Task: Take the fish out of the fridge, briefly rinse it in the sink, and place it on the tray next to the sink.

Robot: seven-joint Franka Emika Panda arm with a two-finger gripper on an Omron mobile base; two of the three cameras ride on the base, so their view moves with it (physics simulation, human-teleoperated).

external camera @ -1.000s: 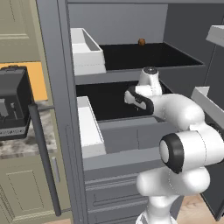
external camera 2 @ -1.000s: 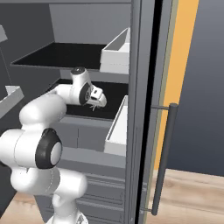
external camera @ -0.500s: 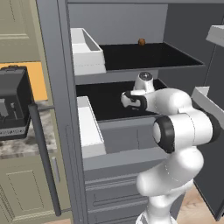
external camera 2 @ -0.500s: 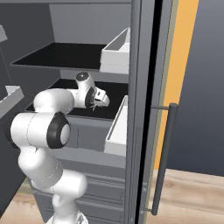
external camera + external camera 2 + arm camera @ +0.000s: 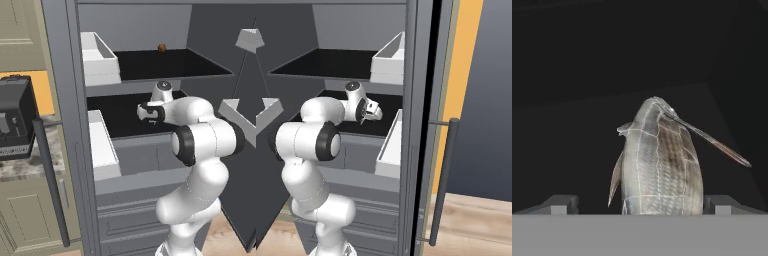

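- Grey fridge (image 5: 75, 165) interior stands open ahead, its black shelves running back into shadow, white door bins hanging on both open doors.
- Reaching into the lower shelf, the claw (image 5: 376, 111) points toward the back wall, and the arm's white elbow folds tight just behind it, outside the shelf edge.
- Its jaws stand spread wide with nothing gripped; in the hand view the two finger tips (image 5: 559, 204) sit apart, one on each side.
- Between those tips, straight ahead of the claw, lies the fish (image 5: 661, 165), silvery and scaled, resting on the dark shelf with its narrow end pointing away.
- That straddling pose makes sense: the fingers are lined up on either flank of the body so a simple squeeze would catch it across its width.
- Whether the pads already touch the fish is hard to say, since the bottom of the hand view cuts them off.
- Above the claw, on the upper shelf (image 5: 175, 62) toward the back, sits a tiny brown item (image 5: 162, 48), well apart from the work.
- Closing on the fish looks like the next step; rinsing and the tray remain undone.
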